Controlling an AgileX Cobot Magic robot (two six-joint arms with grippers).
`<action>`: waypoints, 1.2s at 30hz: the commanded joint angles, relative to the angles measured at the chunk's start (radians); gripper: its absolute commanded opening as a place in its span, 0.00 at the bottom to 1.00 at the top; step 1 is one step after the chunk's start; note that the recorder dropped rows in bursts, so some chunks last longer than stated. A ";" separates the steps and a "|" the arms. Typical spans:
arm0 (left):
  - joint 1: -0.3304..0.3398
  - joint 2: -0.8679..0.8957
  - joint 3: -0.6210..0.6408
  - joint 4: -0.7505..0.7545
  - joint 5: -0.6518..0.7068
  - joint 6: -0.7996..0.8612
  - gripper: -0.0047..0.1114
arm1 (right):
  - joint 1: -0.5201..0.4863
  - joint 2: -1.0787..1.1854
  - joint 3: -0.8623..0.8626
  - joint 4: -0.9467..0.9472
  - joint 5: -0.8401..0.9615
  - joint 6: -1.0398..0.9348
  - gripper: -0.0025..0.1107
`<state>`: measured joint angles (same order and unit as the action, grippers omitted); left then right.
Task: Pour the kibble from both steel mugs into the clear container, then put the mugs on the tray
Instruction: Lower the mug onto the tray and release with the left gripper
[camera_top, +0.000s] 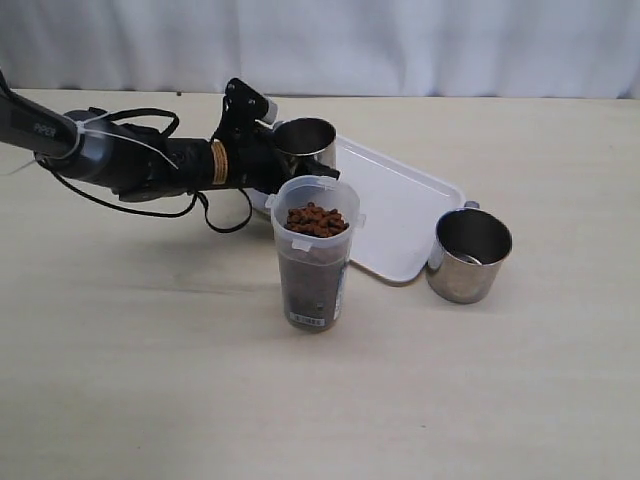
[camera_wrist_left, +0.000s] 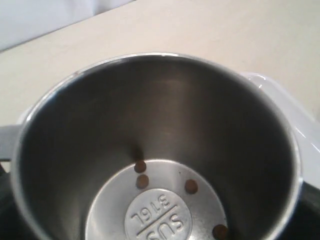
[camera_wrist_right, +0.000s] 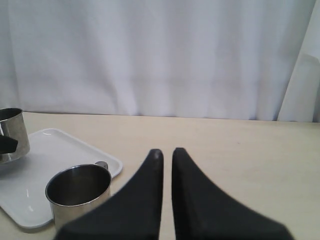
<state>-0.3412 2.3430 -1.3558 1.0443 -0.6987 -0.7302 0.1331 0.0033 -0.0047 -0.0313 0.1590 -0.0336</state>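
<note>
Nearly done, but not safe: the left tool, jaws spread wide and clamped around a short shiny stainless-steel mug, holds it upright at the left corner of the flat white plastic tray. Whether the mug's base touches the tray cannot be told.

The tall clear plastic container stands on the pale worktop just in front of that tool, filled almost to the rim with small brown kibble pellets. That closeness is the hazard. A careless retreat could let the tool or its dangling black cable clip the container and tip the load out.

A few stray pellets lie on the held mug's floor (the wrist view shows four), so a tilt on release would scatter them. A landing on the tray's raised rim would leave the mug rocking.

The second steel mug, seemingly empty, sits on the worktop against the tray's right edge, not on the tray. The right tool, unseen in the exterior view, has its jaws pressed together and empty. Approaching that way would likely shove the mug rather than take it.
</note>
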 joint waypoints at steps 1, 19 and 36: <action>-0.004 0.015 -0.014 -0.008 -0.040 0.000 0.04 | -0.003 -0.003 0.005 0.001 0.001 -0.003 0.06; -0.032 0.039 -0.035 -0.011 0.013 0.000 0.72 | -0.003 -0.003 0.005 0.001 0.001 -0.003 0.06; -0.032 -0.080 -0.035 -0.007 -0.012 -0.009 0.78 | -0.003 -0.003 0.005 0.001 0.001 -0.003 0.06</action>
<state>-0.3722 2.2765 -1.3869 1.0423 -0.6854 -0.7302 0.1331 0.0033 -0.0047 -0.0313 0.1590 -0.0336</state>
